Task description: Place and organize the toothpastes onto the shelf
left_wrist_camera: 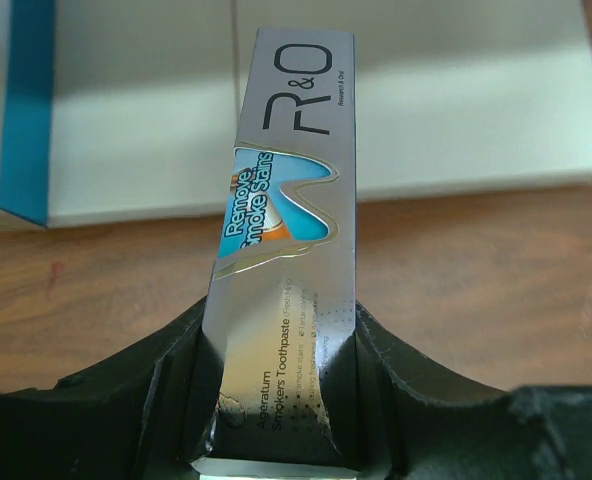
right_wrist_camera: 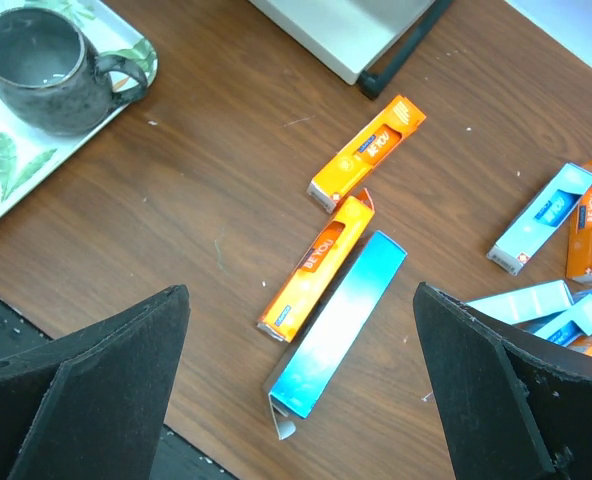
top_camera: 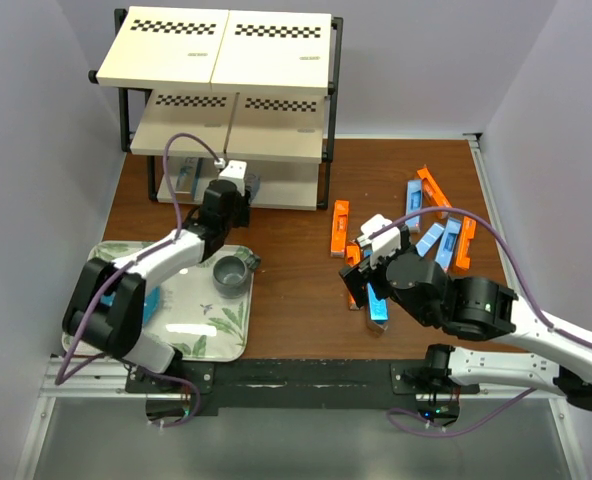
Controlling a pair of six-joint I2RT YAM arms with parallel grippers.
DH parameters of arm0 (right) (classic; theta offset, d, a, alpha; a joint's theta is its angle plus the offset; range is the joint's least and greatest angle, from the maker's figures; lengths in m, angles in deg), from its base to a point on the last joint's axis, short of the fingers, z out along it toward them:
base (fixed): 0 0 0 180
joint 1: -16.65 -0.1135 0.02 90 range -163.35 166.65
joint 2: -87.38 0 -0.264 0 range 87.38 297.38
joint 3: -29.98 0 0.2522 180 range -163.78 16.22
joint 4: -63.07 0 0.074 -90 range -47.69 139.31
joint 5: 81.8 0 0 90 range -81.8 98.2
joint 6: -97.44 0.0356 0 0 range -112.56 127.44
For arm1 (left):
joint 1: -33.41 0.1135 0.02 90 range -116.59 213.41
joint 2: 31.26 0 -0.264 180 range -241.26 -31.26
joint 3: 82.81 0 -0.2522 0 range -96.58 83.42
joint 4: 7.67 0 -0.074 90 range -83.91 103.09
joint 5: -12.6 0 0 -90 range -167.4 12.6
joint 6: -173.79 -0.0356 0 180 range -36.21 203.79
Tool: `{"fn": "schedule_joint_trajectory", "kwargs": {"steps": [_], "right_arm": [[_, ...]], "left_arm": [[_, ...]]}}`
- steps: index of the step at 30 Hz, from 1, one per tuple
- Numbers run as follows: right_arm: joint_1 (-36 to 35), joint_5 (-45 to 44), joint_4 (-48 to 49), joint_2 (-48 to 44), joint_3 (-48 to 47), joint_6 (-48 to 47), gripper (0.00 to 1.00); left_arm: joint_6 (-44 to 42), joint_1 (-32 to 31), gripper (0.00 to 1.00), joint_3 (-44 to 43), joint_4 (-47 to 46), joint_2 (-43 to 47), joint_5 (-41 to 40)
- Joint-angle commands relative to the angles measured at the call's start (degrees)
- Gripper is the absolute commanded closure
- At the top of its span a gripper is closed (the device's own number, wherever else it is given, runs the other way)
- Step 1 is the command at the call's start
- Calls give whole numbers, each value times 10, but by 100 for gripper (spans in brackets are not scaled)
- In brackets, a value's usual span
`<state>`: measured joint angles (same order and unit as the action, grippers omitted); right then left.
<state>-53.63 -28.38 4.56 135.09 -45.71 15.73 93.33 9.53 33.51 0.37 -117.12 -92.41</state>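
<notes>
My left gripper (top_camera: 238, 183) is shut on a shiny silver-blue toothpaste box (left_wrist_camera: 286, 250), held lengthwise with its far end over the front edge of the lowest board (left_wrist_camera: 456, 120) of the shelf (top_camera: 226, 50). Another toothpaste box (top_camera: 186, 175) stands on that board at the left. My right gripper (right_wrist_camera: 301, 330) hangs open above the table, over a metallic blue box (right_wrist_camera: 338, 325) lying beside an orange box (right_wrist_camera: 318, 265). A second orange box (right_wrist_camera: 368, 152) lies further off. Several orange and light blue boxes (top_camera: 441, 225) lie scattered at the right.
A leaf-patterned tray (top_camera: 226, 340) sits at the near left with a grey mug (top_camera: 232, 275) on it. A blue item (top_camera: 154, 300) on the tray is partly hidden under the left arm. White walls close in both sides.
</notes>
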Motion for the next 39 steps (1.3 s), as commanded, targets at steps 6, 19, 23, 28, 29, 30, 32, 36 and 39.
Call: {"fn": "schedule_joint_trajectory", "kwargs": {"steps": [6, 19, 23, 28, 29, 30, 32, 36, 39], "right_arm": [[8, -45, 22, -25, 18, -5, 1], [15, -66, 12, -40, 26, -7, 1], [16, -68, 10, -45, 31, -6, 1], [18, -70, 4, -50, 33, -3, 1], [18, -70, 3, -52, 34, -3, 1], [19, -70, 1, -53, 34, -1, 2], [18, -70, 0, -56, 35, 0, 1], [19, -68, -3, -58, 36, 3, 1], [18, -66, -5, -59, 36, 6, 1]], "left_arm": [[13, 44, 78, -62, -188, -110, -56], [46, 60, 60, -92, -249, -201, -46], [68, 65, 55, -93, -256, -218, -49], [86, 65, 40, -85, -267, -222, -47], [87, 65, 37, -83, -272, -221, -46], [90, 65, 36, -80, -273, -219, -45], [92, 65, 31, -73, -278, -215, -42], [101, 65, 24, -70, -276, -207, -40], [125, 65, 17, -67, -264, -189, -42]]}}
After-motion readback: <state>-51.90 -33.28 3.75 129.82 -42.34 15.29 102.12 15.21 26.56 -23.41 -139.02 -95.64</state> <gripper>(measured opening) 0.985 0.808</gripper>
